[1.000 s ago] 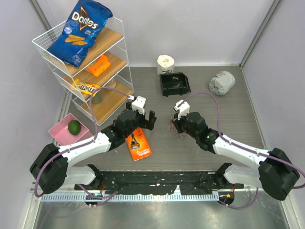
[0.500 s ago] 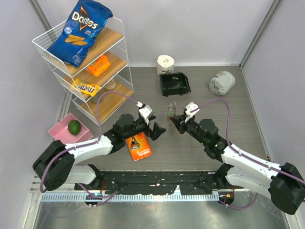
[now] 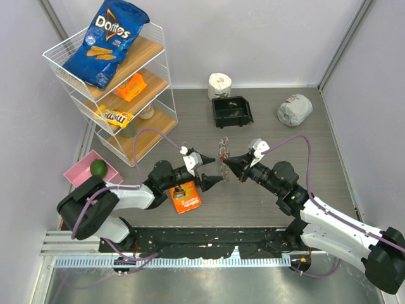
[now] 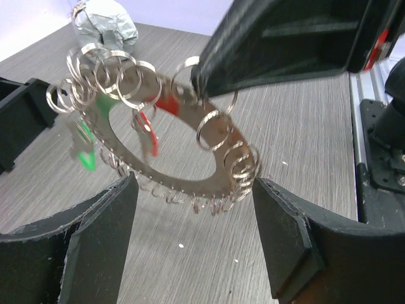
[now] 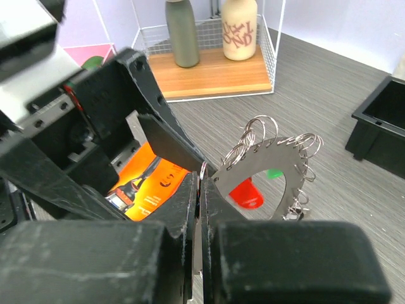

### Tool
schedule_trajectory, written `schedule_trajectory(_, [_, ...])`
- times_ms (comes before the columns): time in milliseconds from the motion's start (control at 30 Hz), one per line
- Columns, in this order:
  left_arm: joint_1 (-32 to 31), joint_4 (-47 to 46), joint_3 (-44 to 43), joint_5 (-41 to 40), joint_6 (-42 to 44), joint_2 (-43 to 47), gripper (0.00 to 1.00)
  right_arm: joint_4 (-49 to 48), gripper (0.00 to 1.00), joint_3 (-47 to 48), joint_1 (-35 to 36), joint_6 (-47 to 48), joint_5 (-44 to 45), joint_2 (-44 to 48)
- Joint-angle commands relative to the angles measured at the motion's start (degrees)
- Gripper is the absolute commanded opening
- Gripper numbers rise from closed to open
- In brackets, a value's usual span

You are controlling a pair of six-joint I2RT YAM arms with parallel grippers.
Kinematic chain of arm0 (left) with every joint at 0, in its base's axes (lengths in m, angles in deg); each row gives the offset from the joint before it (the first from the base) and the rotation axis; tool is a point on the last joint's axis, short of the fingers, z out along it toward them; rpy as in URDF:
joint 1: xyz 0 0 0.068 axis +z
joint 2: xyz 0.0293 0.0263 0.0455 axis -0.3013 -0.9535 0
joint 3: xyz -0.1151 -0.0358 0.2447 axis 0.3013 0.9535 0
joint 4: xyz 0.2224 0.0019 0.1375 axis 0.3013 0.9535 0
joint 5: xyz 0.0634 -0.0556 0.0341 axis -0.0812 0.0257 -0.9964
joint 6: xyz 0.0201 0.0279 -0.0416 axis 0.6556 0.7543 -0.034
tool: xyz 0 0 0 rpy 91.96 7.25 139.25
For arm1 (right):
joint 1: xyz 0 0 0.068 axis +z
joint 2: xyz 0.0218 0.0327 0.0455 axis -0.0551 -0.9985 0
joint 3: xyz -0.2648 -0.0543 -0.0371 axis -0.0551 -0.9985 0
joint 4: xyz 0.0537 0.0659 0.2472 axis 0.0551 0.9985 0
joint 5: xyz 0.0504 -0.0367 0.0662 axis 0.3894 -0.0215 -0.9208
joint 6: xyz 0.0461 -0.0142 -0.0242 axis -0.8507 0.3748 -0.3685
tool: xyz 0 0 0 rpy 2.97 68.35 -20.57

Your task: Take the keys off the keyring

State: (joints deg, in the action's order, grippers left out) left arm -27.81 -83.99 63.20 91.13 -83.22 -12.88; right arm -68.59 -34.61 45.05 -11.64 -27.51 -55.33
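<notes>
The keyring (image 3: 222, 151), a flat silvery ring edged with many small split rings, hangs in the air between the two grippers. My right gripper (image 3: 231, 163) is shut on its edge; in the right wrist view the jaws (image 5: 201, 182) pinch the band (image 5: 240, 171). A red-headed key (image 5: 247, 194) and a green-headed key (image 5: 274, 173) hang behind it. My left gripper (image 3: 205, 170) is open and empty, facing the ring. In the left wrist view the ring (image 4: 176, 182) hangs just beyond my open gripper (image 4: 193, 247), with the green key (image 4: 82, 151) and red key (image 4: 147, 132).
An orange packet (image 3: 185, 195) lies under the left arm. A wire shelf (image 3: 111, 82) with snacks stands at the back left, a pink tray (image 3: 79, 177) with a green fruit beside it. A black bin (image 3: 231, 111), a toilet roll (image 3: 219, 83) and a grey bundle (image 3: 295, 109) are at the back.
My right gripper lifted the keyring off the table and turned it toward the centre. My left gripper swung right and turned to face the ring, staying open.
</notes>
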Motion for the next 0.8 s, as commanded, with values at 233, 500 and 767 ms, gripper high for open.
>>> schedule_trajectory(233, [0.2, -16.2, 2.7, -1.5, 4.7, -3.3, 0.81, -7.3, 0.05, 0.0, 0.2, -1.6, -7.1, 1.5])
schedule_trajectory(500, [0.2, -12.7, 2.3, -3.7, 6.4, -2.1, 0.70, -8.4, 0.05, 0.2, 0.2, -1.8, -10.8, 0.5])
schedule_trajectory(767, [0.2, -11.4, 2.7, -6.7, 7.5, -1.0, 0.59, -8.9, 0.05, 0.5, 0.2, -2.1, -12.9, -0.2])
